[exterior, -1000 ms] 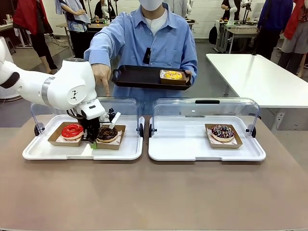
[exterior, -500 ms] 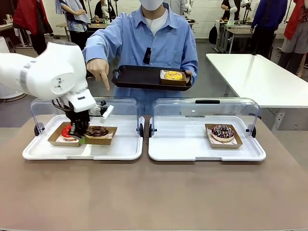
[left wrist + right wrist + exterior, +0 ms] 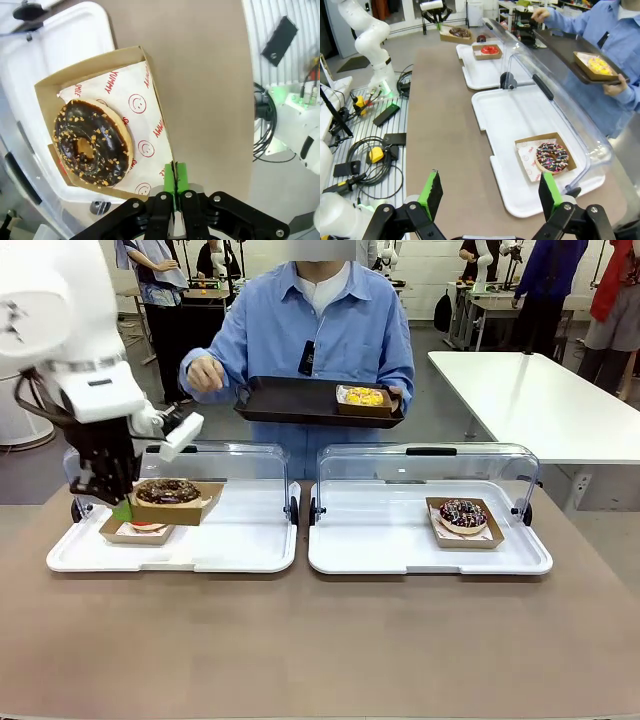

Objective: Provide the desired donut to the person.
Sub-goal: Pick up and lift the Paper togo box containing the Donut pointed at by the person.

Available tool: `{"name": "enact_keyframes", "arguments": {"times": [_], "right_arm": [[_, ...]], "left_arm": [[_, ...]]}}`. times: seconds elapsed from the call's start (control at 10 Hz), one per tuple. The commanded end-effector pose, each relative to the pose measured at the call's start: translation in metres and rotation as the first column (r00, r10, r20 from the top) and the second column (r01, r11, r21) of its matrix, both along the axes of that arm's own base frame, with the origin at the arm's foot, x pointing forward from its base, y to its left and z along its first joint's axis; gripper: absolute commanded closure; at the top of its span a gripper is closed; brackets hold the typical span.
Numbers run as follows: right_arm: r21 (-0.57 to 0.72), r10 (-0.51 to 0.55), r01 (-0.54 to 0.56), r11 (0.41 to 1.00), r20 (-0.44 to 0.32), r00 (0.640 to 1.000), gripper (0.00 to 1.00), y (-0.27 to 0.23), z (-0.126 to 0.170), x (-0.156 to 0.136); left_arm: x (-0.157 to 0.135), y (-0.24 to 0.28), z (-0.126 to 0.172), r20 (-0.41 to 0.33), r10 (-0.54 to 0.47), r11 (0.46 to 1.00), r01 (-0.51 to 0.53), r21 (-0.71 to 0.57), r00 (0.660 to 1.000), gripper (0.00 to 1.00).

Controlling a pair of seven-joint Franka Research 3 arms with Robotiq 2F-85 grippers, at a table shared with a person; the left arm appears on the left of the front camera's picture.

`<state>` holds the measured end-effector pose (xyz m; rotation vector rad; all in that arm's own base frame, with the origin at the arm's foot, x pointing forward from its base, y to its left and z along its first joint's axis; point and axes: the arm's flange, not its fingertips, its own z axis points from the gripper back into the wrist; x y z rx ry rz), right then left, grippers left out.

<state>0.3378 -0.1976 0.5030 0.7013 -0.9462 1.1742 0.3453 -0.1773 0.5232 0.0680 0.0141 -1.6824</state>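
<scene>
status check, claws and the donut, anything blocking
Left claw shut on chocolate donut box, lifted. Right claw open, idle. Person's tray waiting; lid between.

My left tool (image 3: pixel 175 186) pinches the rim of a brown cardboard tray (image 3: pixel 190 508) holding the chocolate donut (image 3: pixel 167 490) with nut crumbs, lifted level above the desk's (image 3: pixel 300 640) far left corner. The person (image 3: pixel 320 330) in a blue shirt stands beyond the far edge.
</scene>
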Motion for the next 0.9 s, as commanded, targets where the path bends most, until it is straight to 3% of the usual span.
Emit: {"name": "enact_keyframes", "arguments": {"times": [0.0,0.1,0.3,0.6,0.7,0.8], "right_arm": [[0.0,0.01,-0.01,1.0,0.002,1.0,0.0,-0.002,0.0,-0.001],[0.0,0.01,-0.01,1.0,0.002,1.0,0.0,-0.002,0.0,-0.001],[0.0,0.01,-0.01,1.0,0.002,1.0,0.0,-0.002,0.0,-0.001],[0.0,0.01,-0.01,1.0,0.002,1.0,0.0,-0.002,0.0,-0.001],[0.0,0.01,-0.01,1.0,0.002,1.0,0.0,-0.002,0.0,-0.001],[0.0,0.01,-0.01,1.0,0.002,1.0,0.0,-0.002,0.0,-0.001]], "left_arm": [[-0.005,0.001,0.026,0.019,0.036,0.998,-0.035,-0.053,0.999,1.0],[-0.015,-0.004,0.04,0.064,0.058,0.996,-0.053,-0.077,0.996,1.0],[0.0,-0.017,0.057,0.092,0.083,0.995,-0.077,-0.071,0.992,1.0],[0.031,-0.015,0.046,0.098,0.054,0.996,-0.047,-0.074,0.994,1.0],[0.006,-0.015,0.062,0.086,0.072,0.995,-0.065,-0.08,0.994,1.0],[0.006,-0.015,0.062,0.086,0.072,0.995,-0.065,-0.08,0.994,1.0]]}}
